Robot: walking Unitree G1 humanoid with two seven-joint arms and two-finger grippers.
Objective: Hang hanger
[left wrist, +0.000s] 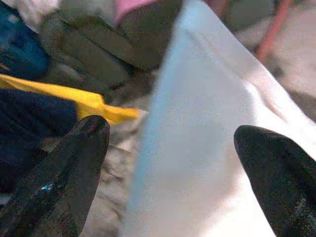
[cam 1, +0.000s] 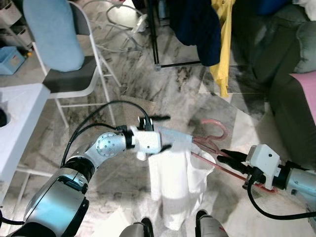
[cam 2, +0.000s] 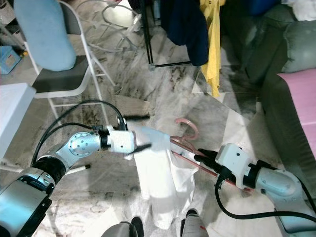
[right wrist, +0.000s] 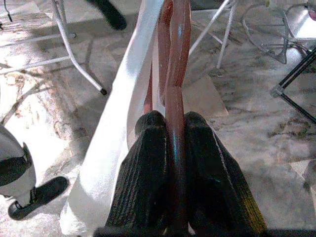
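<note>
Bright, uneven daylight washes the marble floor (cam 1: 163, 84) pale (some glare), while the left wrist view is blurred.

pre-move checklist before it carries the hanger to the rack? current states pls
1. Right gripper clamped on the pink hanger: ok, fingers closed on its bar.
2. White garment on the hanger: ok, draped and hanging down.
3. Left gripper on the garment: not ok, fingers spread either side of the cloth, not pinching.
4. Hanger hook free: ok, nothing caught in it.
5. Black rack with room for the hook: cannot tell, its top rail is out of frame.
6. Folding chair clear of the arms: ok, apart.
</note>
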